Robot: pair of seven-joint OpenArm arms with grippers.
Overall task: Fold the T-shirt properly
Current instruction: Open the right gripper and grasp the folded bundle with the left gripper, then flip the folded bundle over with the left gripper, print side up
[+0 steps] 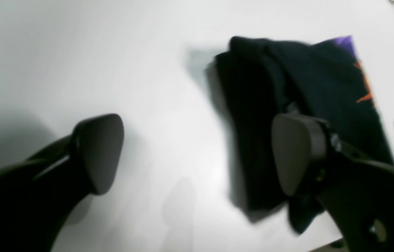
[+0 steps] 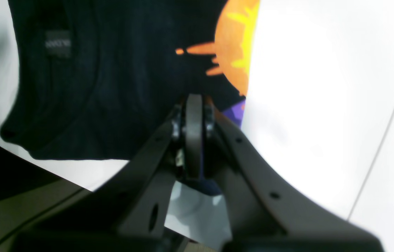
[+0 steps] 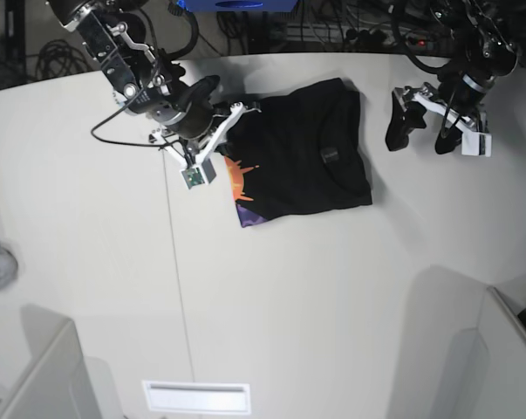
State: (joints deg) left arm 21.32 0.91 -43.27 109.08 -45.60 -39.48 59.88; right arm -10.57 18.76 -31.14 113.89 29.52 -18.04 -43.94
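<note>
Folded black cloth T-shirt (image 3: pixel 302 148) lies on white desk (image 3: pixel 289 288); right hand (image 2: pixel 194 115) is shut above its edge, left hand (image 1: pixel 197 154) gapes wide beside it

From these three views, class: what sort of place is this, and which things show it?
Probably a robotics lab. Two arms work over a white table holding a T-shirt, with tangled cables behind. The right gripper is shut above the shirt; the left gripper is open.

Small dark neck label (image 2: pixel 58 43) inside the collar of the T-shirt (image 2: pixel 120 87), upper left of the right wrist view; pale lettering there, too blurred to read
</note>
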